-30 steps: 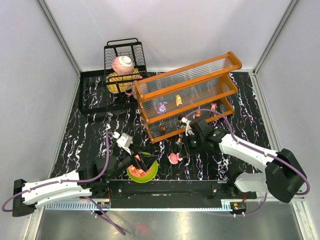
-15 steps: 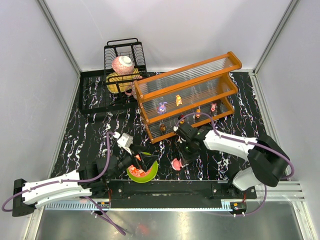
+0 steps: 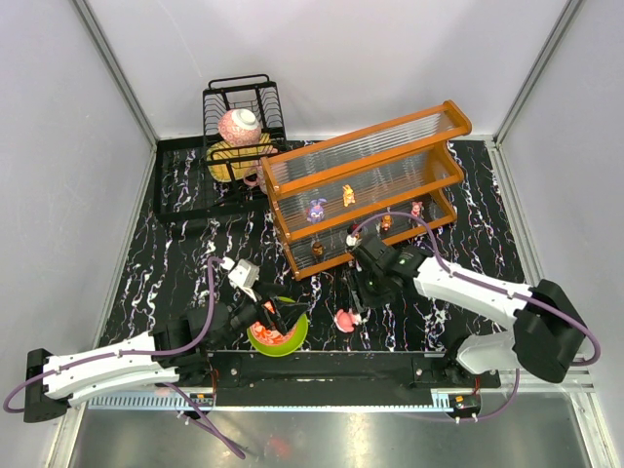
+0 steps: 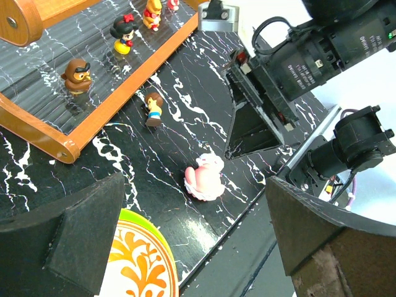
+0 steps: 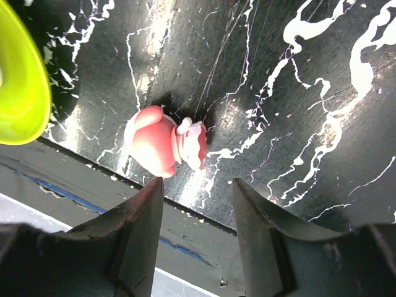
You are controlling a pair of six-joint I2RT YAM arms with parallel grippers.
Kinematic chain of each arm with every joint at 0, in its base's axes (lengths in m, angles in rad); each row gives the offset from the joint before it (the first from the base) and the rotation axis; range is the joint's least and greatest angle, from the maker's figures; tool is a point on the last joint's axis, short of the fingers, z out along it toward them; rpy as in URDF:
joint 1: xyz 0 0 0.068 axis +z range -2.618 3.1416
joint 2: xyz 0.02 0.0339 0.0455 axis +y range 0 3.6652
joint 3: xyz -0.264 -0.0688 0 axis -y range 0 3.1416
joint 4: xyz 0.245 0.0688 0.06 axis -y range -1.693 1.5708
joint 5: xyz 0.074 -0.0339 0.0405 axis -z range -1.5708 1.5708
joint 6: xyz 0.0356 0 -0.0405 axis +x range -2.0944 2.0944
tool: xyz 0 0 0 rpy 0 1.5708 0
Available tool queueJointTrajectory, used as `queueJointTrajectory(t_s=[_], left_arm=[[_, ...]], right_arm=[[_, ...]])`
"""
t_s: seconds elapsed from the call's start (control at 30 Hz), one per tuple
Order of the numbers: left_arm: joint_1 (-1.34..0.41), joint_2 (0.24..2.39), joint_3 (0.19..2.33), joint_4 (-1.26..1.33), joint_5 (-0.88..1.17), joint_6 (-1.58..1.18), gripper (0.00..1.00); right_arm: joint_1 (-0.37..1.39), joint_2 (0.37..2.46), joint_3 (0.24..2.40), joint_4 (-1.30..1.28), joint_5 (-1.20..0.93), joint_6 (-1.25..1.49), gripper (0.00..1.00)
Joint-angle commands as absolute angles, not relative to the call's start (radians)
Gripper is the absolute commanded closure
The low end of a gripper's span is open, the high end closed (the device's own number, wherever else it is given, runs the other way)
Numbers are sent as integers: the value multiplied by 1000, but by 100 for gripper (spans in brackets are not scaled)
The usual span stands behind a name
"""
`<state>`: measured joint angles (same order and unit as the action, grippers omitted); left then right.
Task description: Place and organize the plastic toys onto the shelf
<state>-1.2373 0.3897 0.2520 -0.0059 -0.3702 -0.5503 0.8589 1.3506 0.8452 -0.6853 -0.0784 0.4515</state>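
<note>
The main risk is at the tabletop (image 3: 175,253) edge. The pink toy (image 5: 164,145) lies on its side right at the near edge, just beside the green-rimmed bowl (image 3: 278,336). It looks rounded and smooth. A finger that comes down on it, or brushes it from the shelf side, could roll it off the edge and onto the rail below. A pinch that lands off-centre could squirt it sideways toward the bowl. The left arm is parked close by, so a wide sweep by the right arm could also clip it.

The right claw (image 5: 197,185) is partly open with nothing in it. In its wrist view the toy sits just beyond the fingertips. It is not centred in the gap but offset toward the finger (image 5: 136,229) on the left of that view, almost in line with its tip. The claw probably needs a small sideways shift before it drops.

The left claw (image 4: 198,247) is spread wide and empty, hovering over the bowl.

The shelf (image 4: 133,83) stands further back, with several toys on its tiers, among them a purple one (image 3: 316,209) and a yellow one (image 3: 348,196). Another small toy (image 4: 153,106) lies on the tabletop just in front of the shelf.
</note>
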Motion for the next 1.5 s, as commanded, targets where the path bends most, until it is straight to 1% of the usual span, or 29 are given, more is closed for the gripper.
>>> queueJointTrajectory(t_s=[0.0, 0.07, 0.13, 0.17, 0.2, 0.23, 0.27, 0.4, 0.67, 0.93, 1.1, 1.47], left_arm=[[-1233, 379, 258, 35, -364, -546, 1], [-1233, 374, 256, 32, -365, -548, 1], [-1233, 370, 253, 32, -367, -548, 1], [-1233, 368, 253, 31, -367, -548, 1], [-1233, 368, 252, 32, -367, -548, 1], [-1233, 367, 252, 32, -368, -548, 1], [-1233, 370, 252, 31, -368, -548, 1], [-1233, 370, 252, 34, -371, -549, 1], [-1233, 390, 248, 60, -374, -546, 1], [-1233, 425, 255, 77, -370, -545, 1], [-1233, 408, 247, 71, -376, -551, 1], [-1233, 373, 233, 43, -393, -558, 1]], right_arm=[[867, 1289, 844, -680, -80, 492, 46], [867, 1279, 841, -696, -89, 503, 48], [867, 1278, 838, -709, -112, 523, 54], [867, 1279, 838, -725, -115, 534, 68], [867, 1287, 838, -730, -121, 543, 77], [867, 1292, 836, -745, -118, 563, 81], [867, 1295, 836, -755, -107, 575, 100], [867, 1258, 793, -739, -80, 658, 100], [867, 1212, 666, -615, -136, 785, 100], [867, 1265, 638, -491, -130, 834, 100], [865, 1341, 634, -433, -132, 838, 100], [867, 1403, 635, -416, -101, 825, 100]])
